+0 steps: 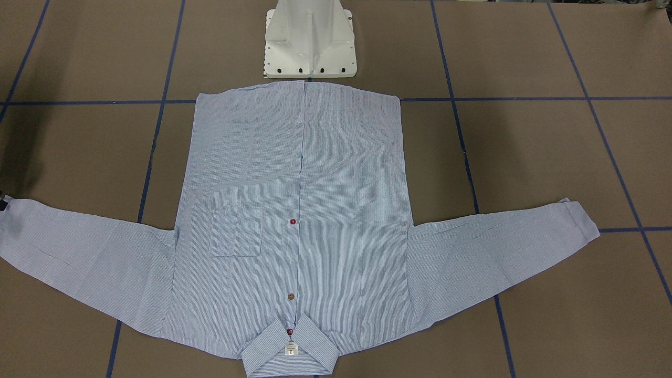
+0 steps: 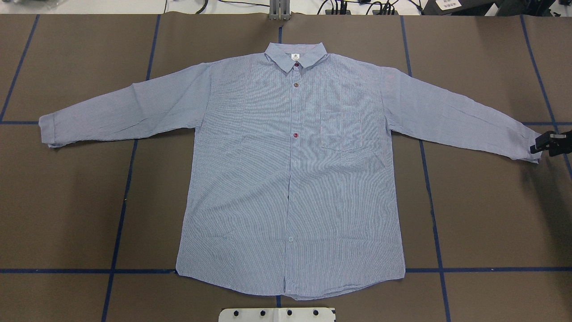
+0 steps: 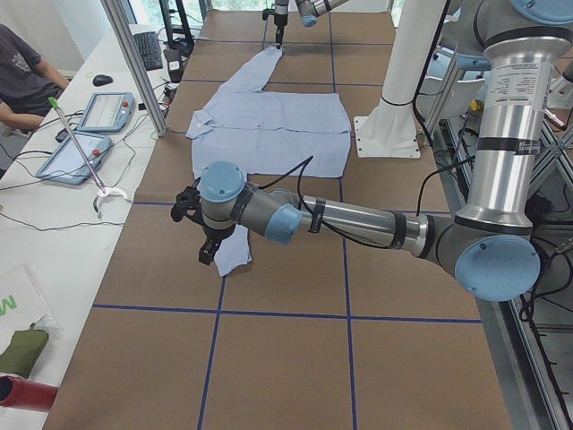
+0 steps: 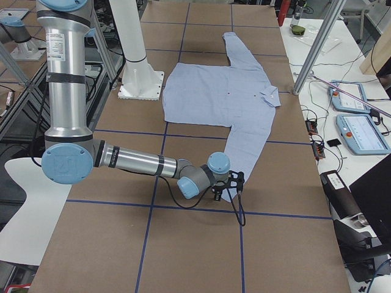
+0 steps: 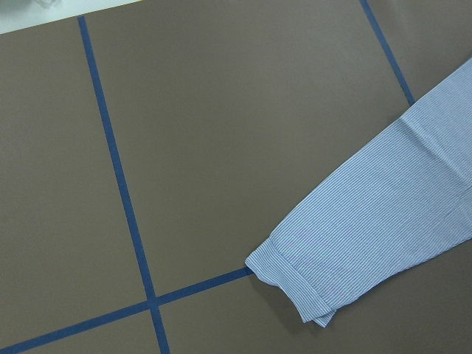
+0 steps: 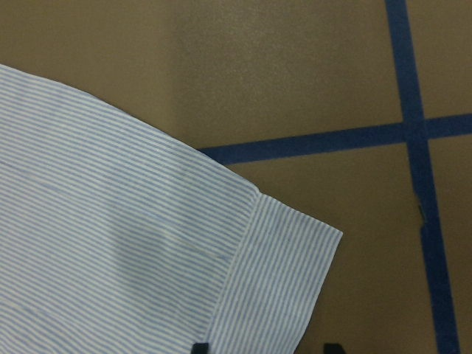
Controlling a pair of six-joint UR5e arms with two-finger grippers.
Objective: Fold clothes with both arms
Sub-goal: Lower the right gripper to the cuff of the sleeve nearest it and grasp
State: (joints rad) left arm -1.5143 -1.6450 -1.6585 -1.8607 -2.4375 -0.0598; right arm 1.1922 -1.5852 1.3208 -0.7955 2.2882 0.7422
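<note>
The light blue-and-white striped shirt (image 2: 290, 170) lies flat and buttoned on the brown table, sleeves spread out, collar (image 2: 295, 56) at the far side. My right gripper (image 2: 543, 144) sits low at the right sleeve's cuff (image 6: 284, 287). It is open, and in the right wrist view its fingertips (image 6: 198, 346) straddle the cuff's edge. My left gripper (image 3: 208, 246) hovers above the other cuff (image 5: 295, 284), and only the exterior left view shows it, and it is wide open. No fingers appear in the left wrist view.
The white pedestal base (image 1: 310, 44) stands just behind the shirt's hem. Blue tape lines (image 2: 129, 179) grid the table. Beyond the collar side stand aluminium posts (image 3: 134, 63) and a bench with tablets (image 3: 98, 112), where a person (image 3: 22, 67) sits.
</note>
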